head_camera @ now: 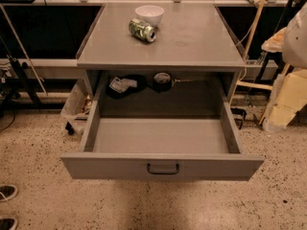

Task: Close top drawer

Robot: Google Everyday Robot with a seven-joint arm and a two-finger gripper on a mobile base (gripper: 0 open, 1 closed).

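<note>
Top drawer [105,166] pulled far out toward camera, w/ handle [163,168] at front ctr; closing means pushing straight back into cabinet [196,44]. Gripper partly in shot at right edge, state can't tell.

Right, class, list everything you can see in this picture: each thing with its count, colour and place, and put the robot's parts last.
top drawer: one, grey, pulled open, a few dark objects inside at the back
handle: one, dark, centre of the drawer front
cabinet top: one, grey, above the drawer
bowl: one, white, back of the cabinet top
can: one, green, on its side just in front of the bowl
dark round object: one, inside the drawer, at the back
shoes: two, dark, floor at lower left
gripper: one, partly in view at the right edge
</note>
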